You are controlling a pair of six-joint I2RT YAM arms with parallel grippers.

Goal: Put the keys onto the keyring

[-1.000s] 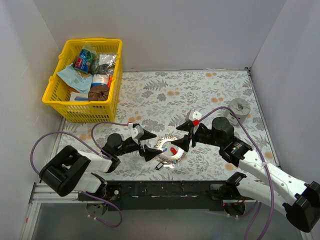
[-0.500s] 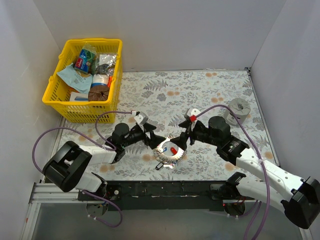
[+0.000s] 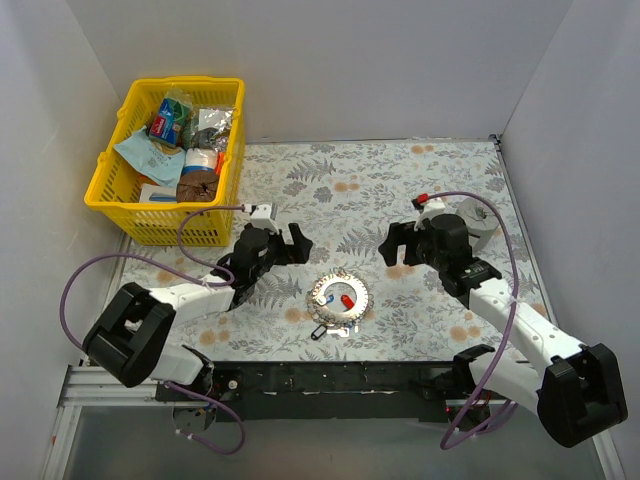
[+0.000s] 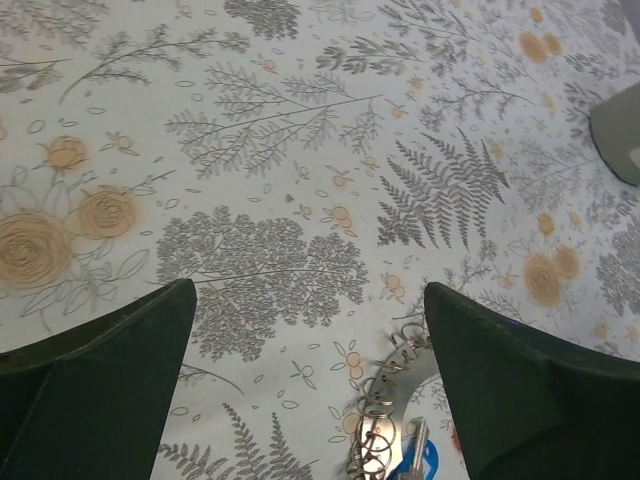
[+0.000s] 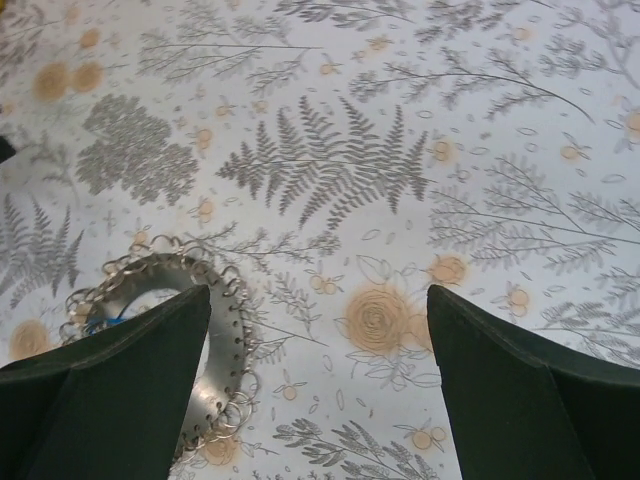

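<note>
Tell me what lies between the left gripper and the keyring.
Nothing: only bare floral tablecloth separates the left gripper from the keyring. This is clearest in the top external view.

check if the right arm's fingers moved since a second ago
Yes. The right arm's fingers, beside the silvery beaded metal keyring a second ago, have backed off to the right, toward the squat grey cylinder.

Floral table [image 3: 400, 180]: keyring [image 3: 338, 299], basket [image 3: 190, 83], cylinder [image 3: 478, 220]

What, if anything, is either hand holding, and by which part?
Nothing. The left hand and right hand are both open and empty, clear of the keyring.
</note>
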